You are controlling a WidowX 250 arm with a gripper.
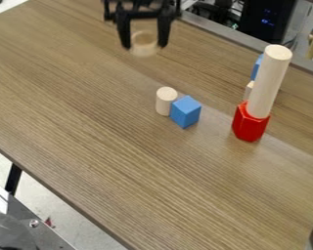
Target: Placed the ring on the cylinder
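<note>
The ring (144, 43) is clamped in the end effector (145, 46), above the table (87, 122). Grasping looks done; lowering it onto a cylinder, whether the short peg (166, 101) or tall post (269, 80), remains.

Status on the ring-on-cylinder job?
Done: the tall wooden cylinder stands upright, the red hexagonal piece at its foot; can't tell if that piece wraps it or sits under it.
In hand: the gripper has a pale round piece between its fingers, likely the ring, away from the cylinder.
Left: if so, bring it over the cylinder's bare top, lower, release. Placement itself looks not done.
</note>
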